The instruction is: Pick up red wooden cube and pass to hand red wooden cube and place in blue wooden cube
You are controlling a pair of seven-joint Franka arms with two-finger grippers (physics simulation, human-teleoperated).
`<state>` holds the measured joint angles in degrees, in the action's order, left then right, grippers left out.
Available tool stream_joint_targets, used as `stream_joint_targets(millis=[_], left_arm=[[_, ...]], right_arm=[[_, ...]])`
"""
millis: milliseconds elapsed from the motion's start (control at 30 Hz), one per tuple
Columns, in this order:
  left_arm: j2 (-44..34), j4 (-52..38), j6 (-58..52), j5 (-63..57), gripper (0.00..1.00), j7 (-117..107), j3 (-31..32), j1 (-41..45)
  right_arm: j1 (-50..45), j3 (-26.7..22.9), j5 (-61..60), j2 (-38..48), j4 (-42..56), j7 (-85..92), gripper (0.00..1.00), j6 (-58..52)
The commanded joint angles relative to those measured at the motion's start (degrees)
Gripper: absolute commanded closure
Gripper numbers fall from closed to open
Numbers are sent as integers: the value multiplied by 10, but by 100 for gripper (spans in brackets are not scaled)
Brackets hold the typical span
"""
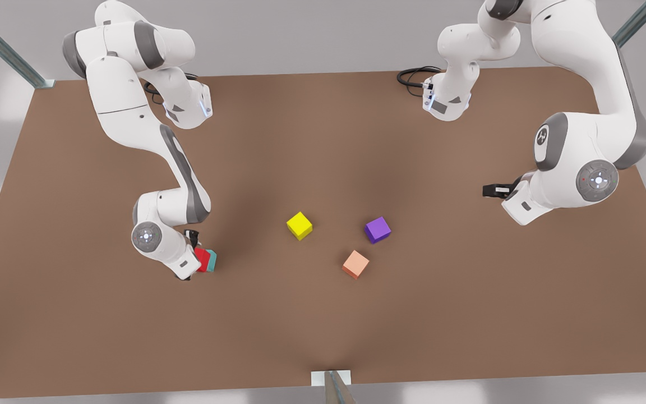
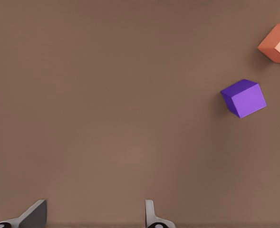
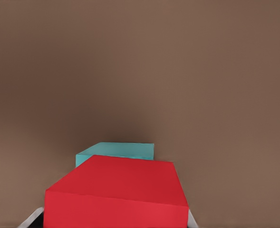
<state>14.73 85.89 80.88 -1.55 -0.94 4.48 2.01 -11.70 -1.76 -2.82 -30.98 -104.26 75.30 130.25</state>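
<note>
The red wooden cube [image 1: 204,260] is held by my right gripper [image 1: 195,257], which is shut on it, on the arm at the front view's left. In the right wrist view the red wooden cube [image 3: 118,192] sits between the fingertips [image 3: 191,219], directly over the teal blue wooden cube [image 3: 118,150]. That blue wooden cube [image 1: 212,260] peeks out beside the red one; whether they touch I cannot tell. My left gripper [image 1: 489,191], on the arm at the front view's right, hangs open above the table with nothing between its fingers [image 2: 151,216].
A yellow cube [image 1: 299,225], a purple cube [image 1: 377,229] and a pale orange cube [image 1: 355,264] lie mid-table. The purple cube [image 2: 244,98] and orange cube [image 2: 278,43] also appear in the left wrist view. Brown tabletop [image 1: 323,140] spreads around.
</note>
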Motion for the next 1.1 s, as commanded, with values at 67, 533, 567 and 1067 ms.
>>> stream_joint_targets(millis=[67,533,567,1067], left_arm=[[-1,0,-2,0,0,1,0,0],[-1,0,-1,0,0,1,0,0],[-1,0,-2,0,0,1,0,0],[-2,-2,-12,0,0,2,0,-1]], right_arm=[[-2,0,-2,0,1,31,0,-11],[-4,1,-3,48,20,24,0,-49],[-4,2,-4,58,20,24,0,-62],[83,40,59,223,275,-887,0,-618]])
